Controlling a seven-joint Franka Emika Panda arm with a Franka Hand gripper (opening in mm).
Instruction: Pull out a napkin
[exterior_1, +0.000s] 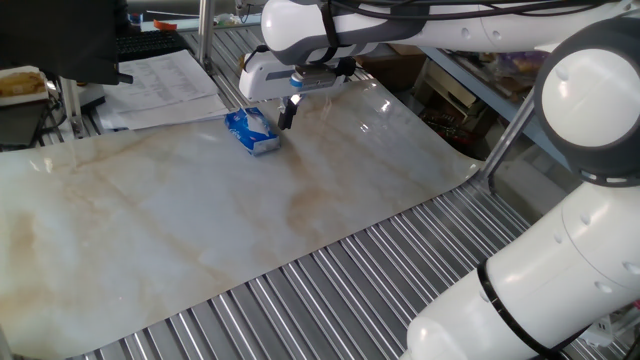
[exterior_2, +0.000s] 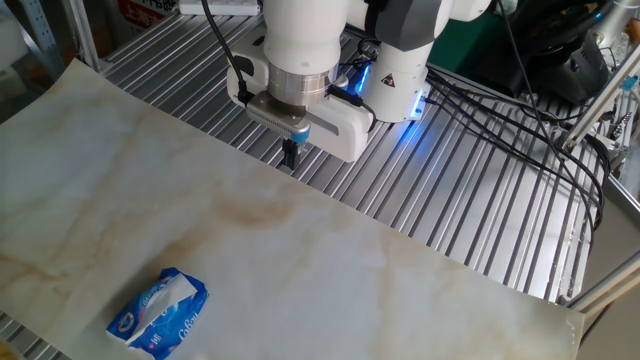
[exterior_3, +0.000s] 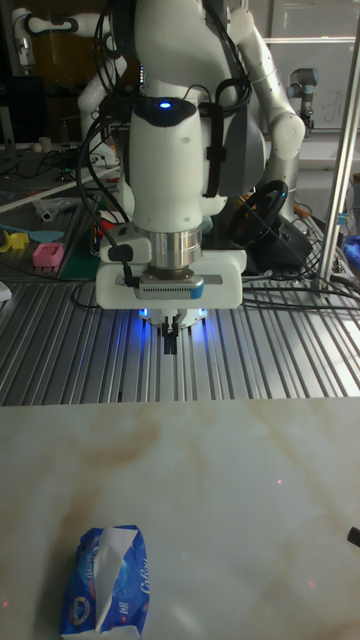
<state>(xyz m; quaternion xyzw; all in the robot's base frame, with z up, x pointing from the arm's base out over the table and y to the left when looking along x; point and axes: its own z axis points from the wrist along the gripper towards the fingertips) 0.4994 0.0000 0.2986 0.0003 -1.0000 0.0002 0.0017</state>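
A small blue tissue pack (exterior_2: 160, 312) lies on the marbled table sheet (exterior_2: 330, 250), seen also as the pack (exterior_3: 105, 583) and the pack (exterior_1: 252, 131). The white napkin (exterior_2: 176, 290) pokes a little out of its top slot, the napkin (exterior_3: 116, 545) crumpled at the opening. My gripper (exterior_2: 291, 155) hangs in the air well away from the pack, over the sheet's far edge by the metal slats. Its dark fingers sit together, shut, with nothing between them. In the tall view the gripper (exterior_3: 172, 340) points straight down; in the one fixed view the gripper (exterior_1: 288, 112) appears just right of the pack.
Printed white paper sheets (exterior_1: 160, 85) lie beyond the pack at the table's back. Ribbed metal slats (exterior_2: 470, 200) surround the marbled sheet. Black cables (exterior_2: 520, 140) run over the slats by the robot base. My own white robot arm (exterior_1: 560, 250) fills the right foreground.
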